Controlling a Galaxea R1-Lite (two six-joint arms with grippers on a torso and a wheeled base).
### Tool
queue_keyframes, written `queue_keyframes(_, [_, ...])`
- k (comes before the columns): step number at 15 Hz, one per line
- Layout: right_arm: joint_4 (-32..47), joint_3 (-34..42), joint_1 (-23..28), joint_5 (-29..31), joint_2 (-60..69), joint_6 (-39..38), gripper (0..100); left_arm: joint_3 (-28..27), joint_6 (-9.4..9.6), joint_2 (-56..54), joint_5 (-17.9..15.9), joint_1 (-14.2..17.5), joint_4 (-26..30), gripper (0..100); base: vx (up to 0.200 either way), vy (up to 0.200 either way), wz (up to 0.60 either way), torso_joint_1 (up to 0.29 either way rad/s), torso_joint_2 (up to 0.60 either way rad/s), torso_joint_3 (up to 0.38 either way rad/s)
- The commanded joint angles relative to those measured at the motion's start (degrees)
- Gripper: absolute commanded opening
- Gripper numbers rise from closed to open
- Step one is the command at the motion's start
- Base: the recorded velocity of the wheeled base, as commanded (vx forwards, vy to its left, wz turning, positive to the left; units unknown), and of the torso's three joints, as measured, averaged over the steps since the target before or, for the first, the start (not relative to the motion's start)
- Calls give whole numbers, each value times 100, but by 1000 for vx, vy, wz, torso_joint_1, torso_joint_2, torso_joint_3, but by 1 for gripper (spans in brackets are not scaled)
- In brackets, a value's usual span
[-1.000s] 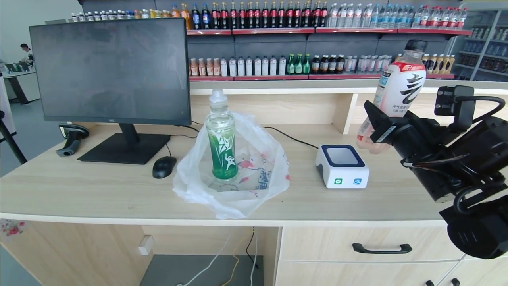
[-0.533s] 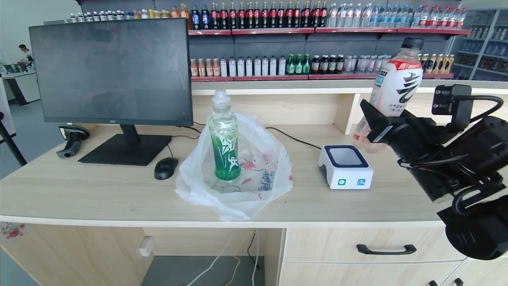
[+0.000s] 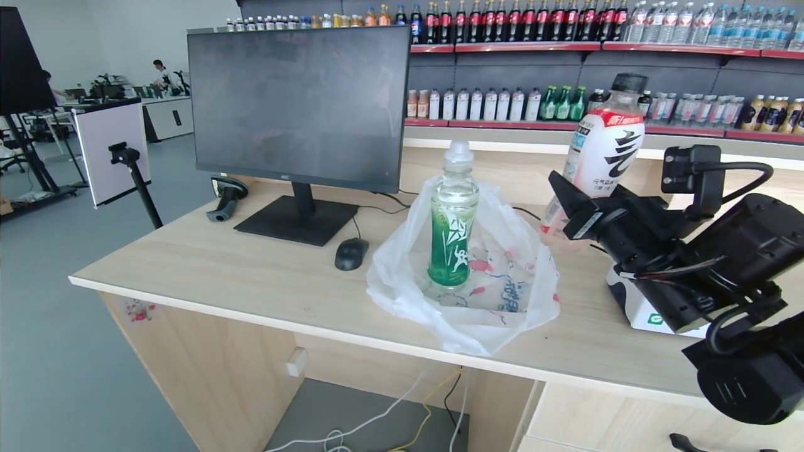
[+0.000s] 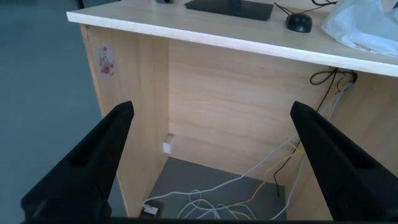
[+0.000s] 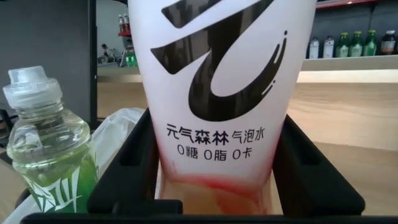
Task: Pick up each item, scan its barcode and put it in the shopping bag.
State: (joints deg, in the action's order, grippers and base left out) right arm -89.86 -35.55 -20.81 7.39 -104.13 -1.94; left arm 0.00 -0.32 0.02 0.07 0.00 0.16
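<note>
1. Sparkling-water bottle (image 3: 600, 157) is held near upright above the counter (image 3: 251, 276), beside the shopping bag (image 3: 521, 295), clamped low by the right gripper (image 5: 219, 186)
2. Green-labelled bottle (image 3: 450, 235) is stood upright inside the bag
3. Left gripper (image 4: 208, 162) fingers are spread wide, below counter level

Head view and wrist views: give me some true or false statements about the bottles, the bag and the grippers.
The green bottle stands upright in the bag. True.
The right gripper holds the white bottle. True.
The white bottle lies on the counter. False: it is held up above it.
The left gripper is shut. False: it is open.
The mouse is inside the bag. False: it sits on the counter beside the bag.
</note>
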Motion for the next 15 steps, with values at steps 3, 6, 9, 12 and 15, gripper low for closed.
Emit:
queue_keyframes(3, [-14,127,-740,17,-301,9,0,0,-3,-2,1,0,-7,100,0,0,0,0,0,0])
queue_keyframes(6, [-14,92,-907,17,-670,18,0,0,-3,-2,1,0,-7,100,0,0,0,0,0,0])
queue_keyframes(9, [-14,83,-863,17,-925,18,0,0,-3,-2,1,0,-7,100,0,0,0,0,0,0])
queue_keyframes(12, [-14,-49,-890,17,-1197,18,0,0,-3,-2,1,0,-7,100,0,0,0,0,0,0])
queue_keyframes(15, [-14,-207,-732,17,-1338,9,0,0,-3,-2,1,0,-7,100,0,0,0,0,0,0])
